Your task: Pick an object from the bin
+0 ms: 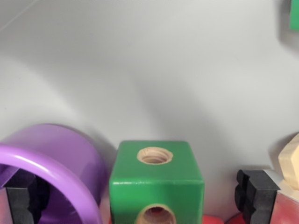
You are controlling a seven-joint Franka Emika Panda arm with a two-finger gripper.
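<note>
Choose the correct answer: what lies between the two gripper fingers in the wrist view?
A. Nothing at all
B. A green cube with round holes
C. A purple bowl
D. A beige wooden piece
B. The green cube, with round holes on its top and front, sits between the black fingers, apart from both.

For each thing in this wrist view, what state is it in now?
green cube: upright, hole on top, between the fingers, not clamped.
purple ring: tilted, around the left finger.
hand: open.
wooden piece: beside the right finger, partly cut off.
</note>
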